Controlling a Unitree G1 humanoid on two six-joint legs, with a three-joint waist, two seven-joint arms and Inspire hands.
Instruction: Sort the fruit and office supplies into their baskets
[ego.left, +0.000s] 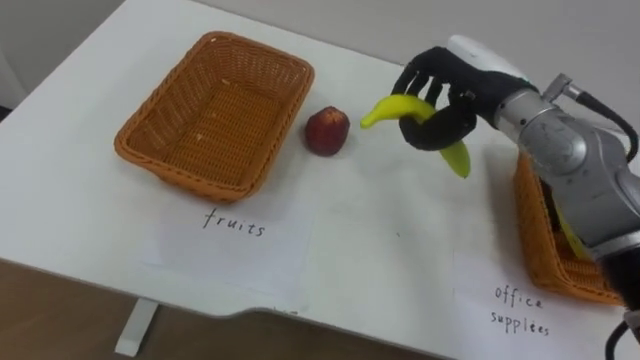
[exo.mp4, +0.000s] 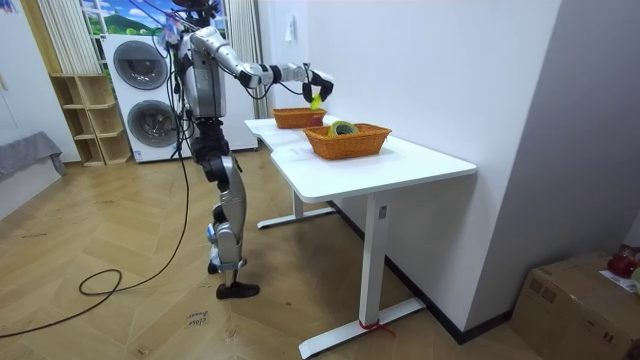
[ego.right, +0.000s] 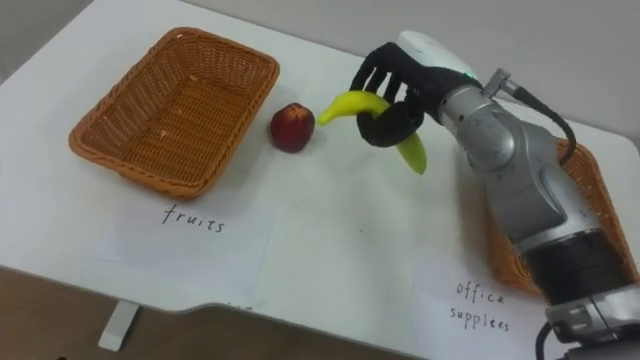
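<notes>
My right hand (ego.left: 440, 100) (ego.right: 395, 95) hangs over the middle of the white table (ego.left: 80, 200), its fingers curled round a yellow-green banana (ego.left: 390, 109) (ego.right: 345, 105). The banana's tip points left toward a red apple (ego.left: 327, 131) (ego.right: 291, 127) that lies on the table just right of the fruits basket (ego.left: 170, 125) (ego.right: 125, 115), an open-weave wicker basket with nothing in it. The office supplies basket (ego.left: 535, 240) (ego.right: 500, 255) stands at the right, largely hidden by my right arm. In the room view I stand at the table's long side with the banana (exo.mp4: 316, 99) held up over it.
Paper labels lie in front of each basket: "fruits" (ego.left: 235, 222) and "office supplies" (ego.left: 518, 310). The table's front edge runs close along the bottom. In the room view, the nearer basket (exo.mp4: 346, 140) holds a green and yellow thing.
</notes>
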